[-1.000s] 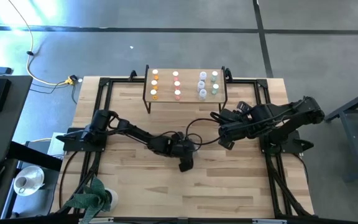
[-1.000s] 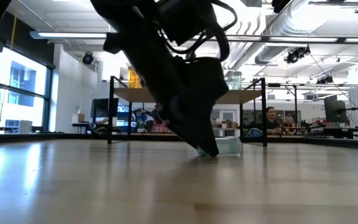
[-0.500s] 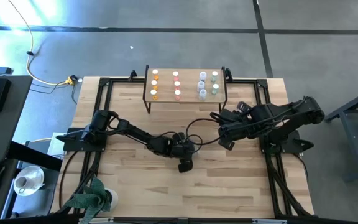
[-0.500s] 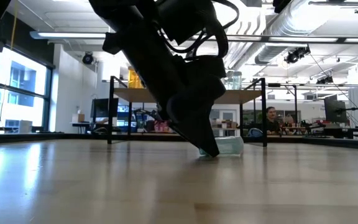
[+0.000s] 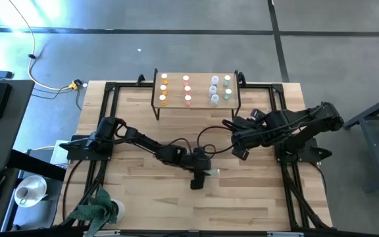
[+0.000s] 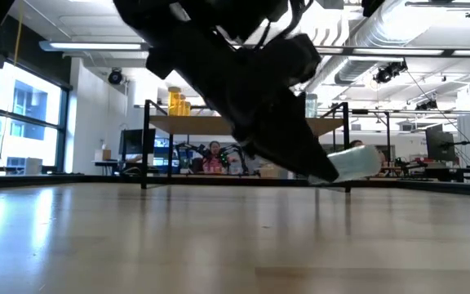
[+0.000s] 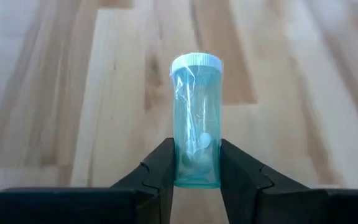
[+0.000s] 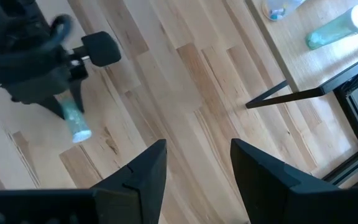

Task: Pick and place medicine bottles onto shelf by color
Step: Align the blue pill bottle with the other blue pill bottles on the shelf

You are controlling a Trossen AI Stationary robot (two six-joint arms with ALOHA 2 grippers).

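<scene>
Nearly done: left claw point(image 7: 196, 180) clamped on a teal bottle point(image 7: 196, 121), the shelf point(image 5: 199, 99) already mostly filled.

- The light-wood bench point(image 5: 143, 125) carries both arm bases and the shelf point(image 5: 199, 90) at its far edge.
- Medicine bottles point(image 5: 187, 88) stand on the shelf in colour columns: orange, pink-red, pale blue-white, teal.

The shelf point(image 5: 196, 89) stands at the surface's point(image 5: 137, 191) far edge; the left tool point(image 5: 201, 174) is before it, the right tool point(image 5: 232, 138) between them.
</scene>
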